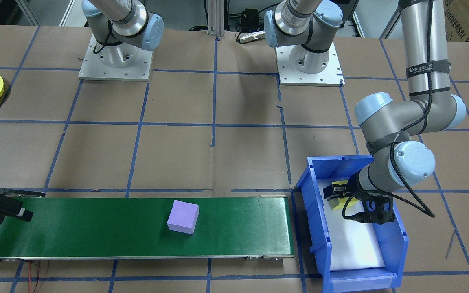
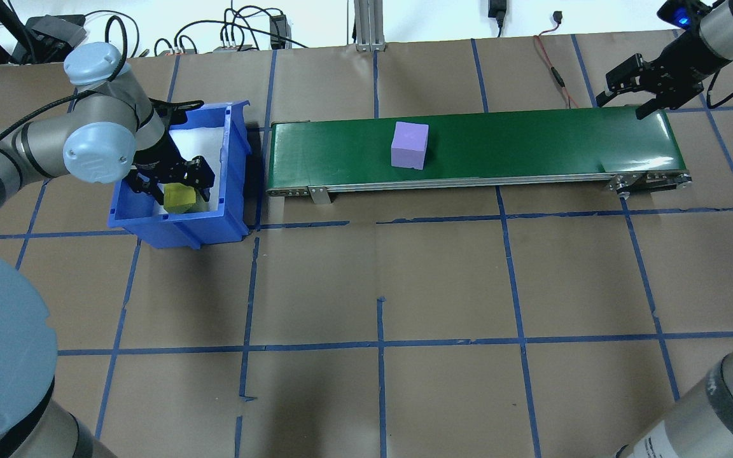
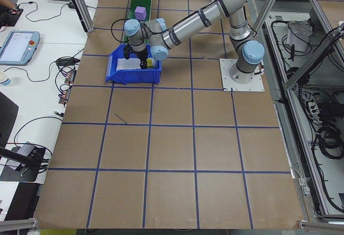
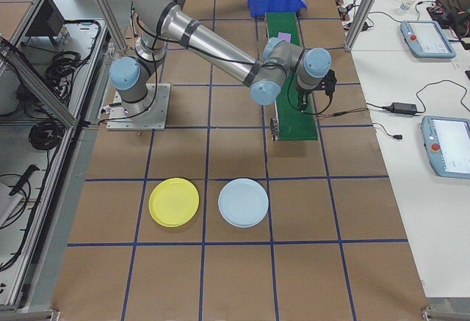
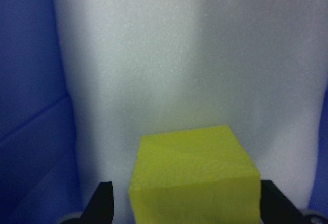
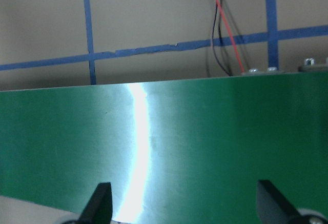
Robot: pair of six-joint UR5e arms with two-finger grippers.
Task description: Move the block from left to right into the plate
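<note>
Right now L fingers sit down inside the blue bin, spread wide w/ a yellow block between them. In the L wrist view there's a gap only on the left side of the block, so nothing is clamped. Block rests on white foam liner in the bin, near the wall closest to the robot.

Purple block sits on the green conveyor belt, roughly mid-length, untouched by either arm; in overhead view it's at approx 3 o'clock from the bin.

R fingers hover over the belt's far end, at 3 o'clock from the purple block and well apart from it. They're spread wide, holding nothing; the R wrist view shows only bare belt between the tips.

Yellow plate lies on the brown-paper surface, past the belt's R end, w/ a pale blue plate just beside it. Both plates look bare.
</note>
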